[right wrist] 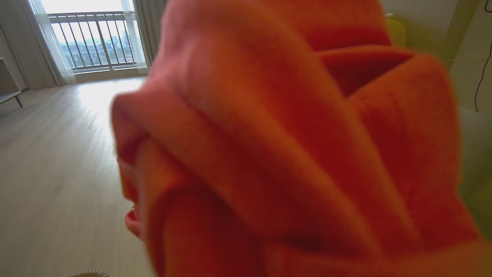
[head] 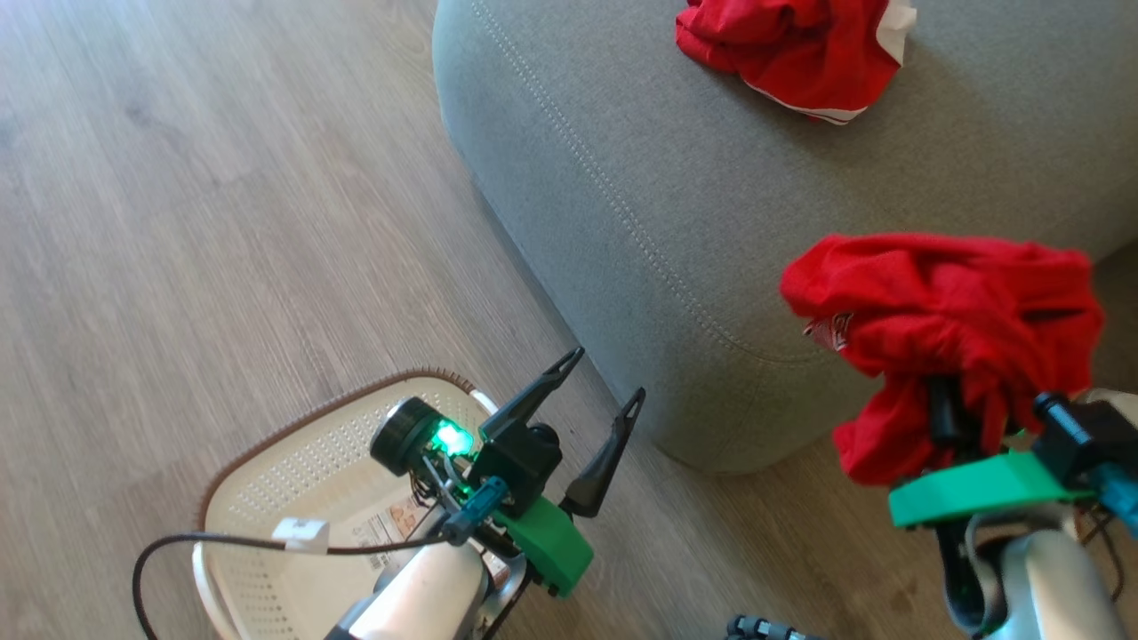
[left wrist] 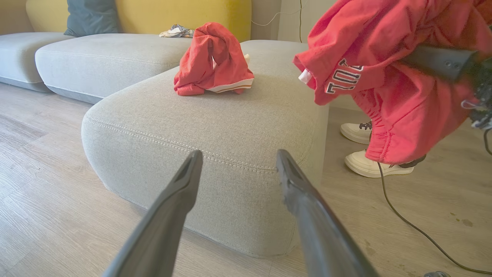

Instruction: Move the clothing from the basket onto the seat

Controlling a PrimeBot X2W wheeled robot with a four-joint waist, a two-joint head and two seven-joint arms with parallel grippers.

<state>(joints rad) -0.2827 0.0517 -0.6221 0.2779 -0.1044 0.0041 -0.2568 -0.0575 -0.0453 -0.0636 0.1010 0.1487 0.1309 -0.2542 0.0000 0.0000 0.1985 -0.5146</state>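
One red garment with white trim (head: 796, 49) (left wrist: 213, 61) lies crumpled on the grey-green seat (head: 640, 169) (left wrist: 215, 127). A second red garment with white lettering (head: 956, 329) (left wrist: 399, 77) (right wrist: 292, 154) hangs in the air beside the seat's near corner, draped over my right gripper (head: 956, 409), which is shut on it with its fingers buried in the cloth. My left gripper (head: 605, 378) (left wrist: 238, 159) is open and holds nothing, just above the cream basket (head: 293, 471), pointing at the seat's corner. The basket shows its label sticker (head: 391, 524) and no clothing.
Wood floor surrounds the seat. A person's white shoes (left wrist: 369, 161) stand on the floor beyond the seat's corner, with a black cable (left wrist: 415, 227) trailing past them. A longer grey sofa with yellow back (left wrist: 107, 54) lies behind. A balcony window (right wrist: 92, 38) is far off.
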